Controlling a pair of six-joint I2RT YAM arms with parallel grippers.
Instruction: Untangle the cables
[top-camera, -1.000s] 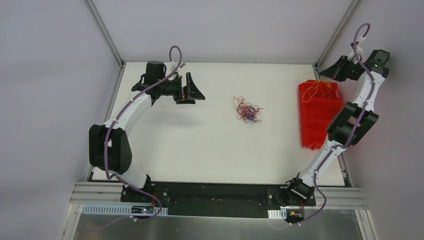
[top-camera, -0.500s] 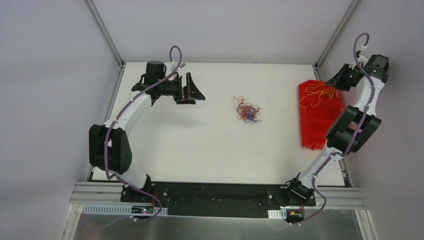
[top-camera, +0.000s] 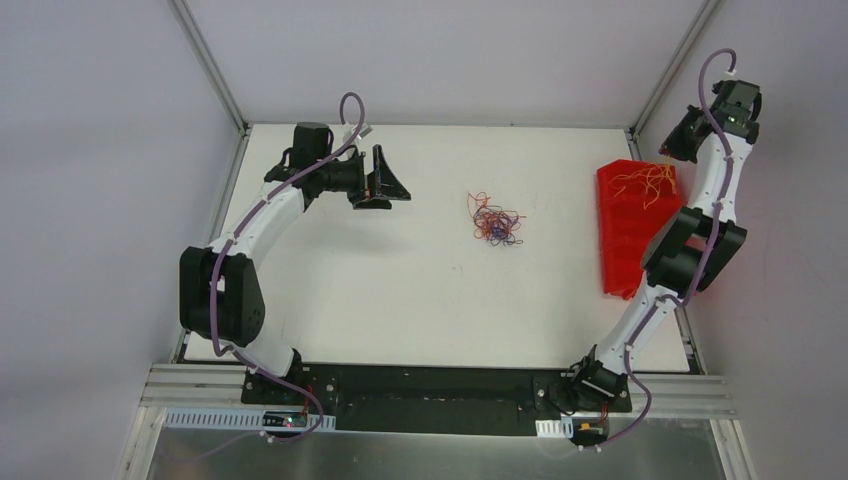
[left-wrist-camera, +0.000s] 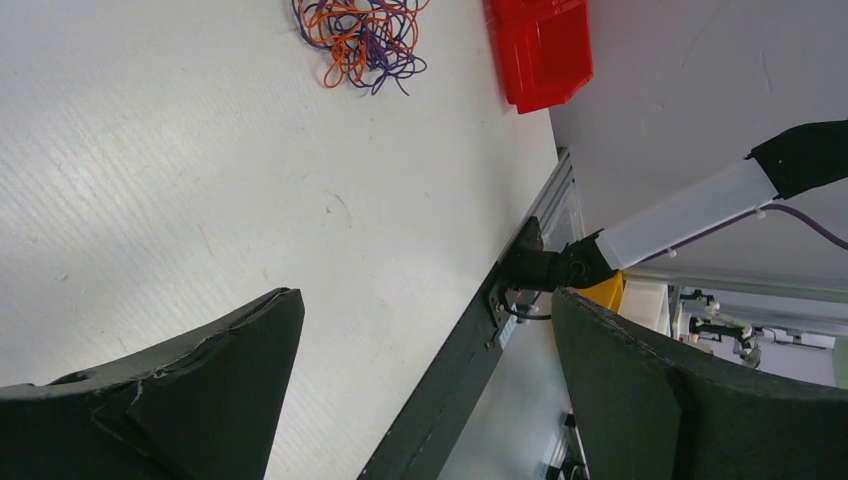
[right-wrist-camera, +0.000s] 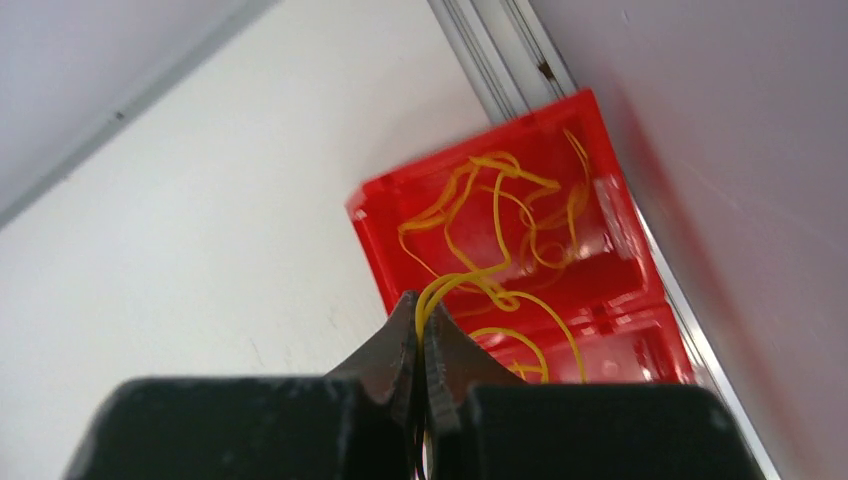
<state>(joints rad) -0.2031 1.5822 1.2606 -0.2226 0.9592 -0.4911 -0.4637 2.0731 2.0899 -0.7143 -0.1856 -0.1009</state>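
Observation:
A small tangle of orange, red and blue-purple cables (top-camera: 495, 220) lies mid-table, also at the top of the left wrist view (left-wrist-camera: 360, 35). Thin yellow cables (top-camera: 645, 181) lie looped in the far compartment of the red bin (top-camera: 630, 250). My right gripper (top-camera: 671, 151) hovers above that far end and is shut on one yellow cable (right-wrist-camera: 500, 230), pinched at the fingertips (right-wrist-camera: 420, 302); its loops trail down into the bin (right-wrist-camera: 470, 157). My left gripper (top-camera: 391, 180) hangs wide open over the far left of the table, nothing between its fingers (left-wrist-camera: 425, 297).
The red bin stands along the table's right edge, close to the wall and the aluminium frame post (top-camera: 655, 95). The right arm's base and the table's black front rail (left-wrist-camera: 480, 340) show in the left wrist view. White tabletop (top-camera: 400, 290) surrounds the tangle.
My right wrist has swung back toward the right wall, still pinching the yellow cable, whose loops have gathered over the bin's far end. The left arm has not moved.

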